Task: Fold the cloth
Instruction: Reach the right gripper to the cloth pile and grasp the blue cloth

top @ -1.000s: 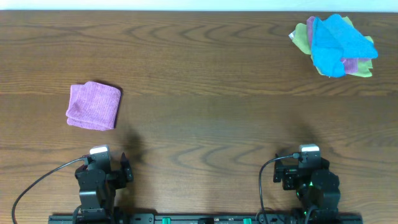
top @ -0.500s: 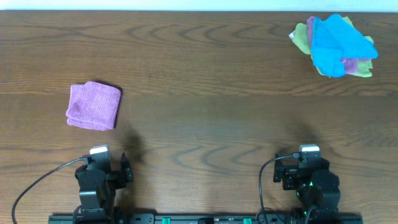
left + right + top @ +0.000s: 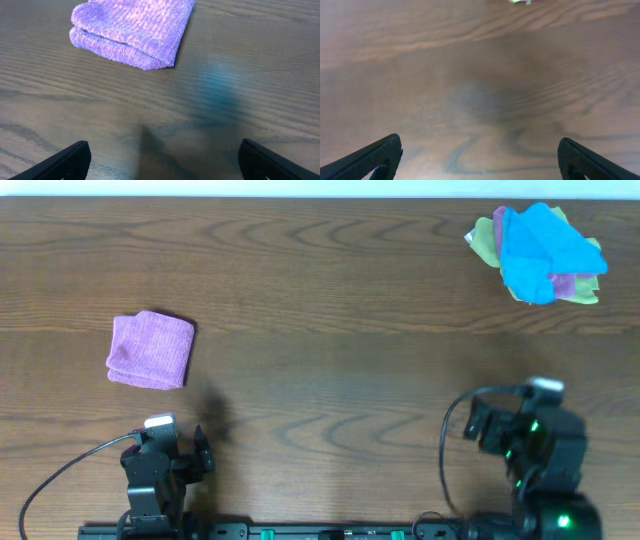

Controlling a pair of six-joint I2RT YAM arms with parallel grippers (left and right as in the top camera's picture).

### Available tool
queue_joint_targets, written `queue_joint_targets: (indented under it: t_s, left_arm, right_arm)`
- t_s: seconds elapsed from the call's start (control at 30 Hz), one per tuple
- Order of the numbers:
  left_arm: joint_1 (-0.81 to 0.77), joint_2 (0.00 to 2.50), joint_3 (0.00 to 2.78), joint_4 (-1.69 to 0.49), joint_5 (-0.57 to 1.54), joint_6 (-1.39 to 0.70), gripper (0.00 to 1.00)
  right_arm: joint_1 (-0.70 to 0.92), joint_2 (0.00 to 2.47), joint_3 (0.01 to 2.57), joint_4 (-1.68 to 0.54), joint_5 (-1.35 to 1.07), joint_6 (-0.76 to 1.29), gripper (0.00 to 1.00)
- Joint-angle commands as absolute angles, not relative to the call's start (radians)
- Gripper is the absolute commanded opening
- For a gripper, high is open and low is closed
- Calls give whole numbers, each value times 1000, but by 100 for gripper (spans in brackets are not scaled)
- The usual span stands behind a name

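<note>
The turquoise-blue cloth (image 3: 541,250) lies crumpled on top of a pile at the far right of the table in the overhead view. My right gripper (image 3: 531,392) is open and empty near the front right, well short of the pile; its wrist view (image 3: 480,160) shows only bare wood between the fingers. My left gripper (image 3: 160,425) is open and empty at the front left, with bare table between its fingers in the left wrist view (image 3: 160,160).
A folded purple cloth (image 3: 151,350) lies at the left, just ahead of my left gripper, and shows in the left wrist view (image 3: 134,29). Under the blue cloth lie a lime-green cloth (image 3: 484,240) and a purple cloth (image 3: 572,283). The table's far edge (image 3: 300,197) runs along the top.
My right arm has lifted and moved forward and slightly right, toward the cloth pile. The left arm and all cloths have not moved.
</note>
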State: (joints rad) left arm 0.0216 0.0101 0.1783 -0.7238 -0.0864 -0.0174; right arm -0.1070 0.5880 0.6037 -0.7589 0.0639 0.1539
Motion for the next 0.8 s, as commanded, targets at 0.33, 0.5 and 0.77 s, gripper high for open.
queue_joint_targets:
  t_s: [0.33,0.5,0.77]
  left_arm:
    - [16,4,163,-735,-100,4,95]
    - [16,4,163,-735,-100,4,95]
    - [16,4,163,-735,-100,4,95]
  right_arm:
    - [-273,1155,991,-758,21,232,99]
    - [-323,1351,1129,-745,17,231,99]
    - [-400,1592,1389,-728,-16,163,99]
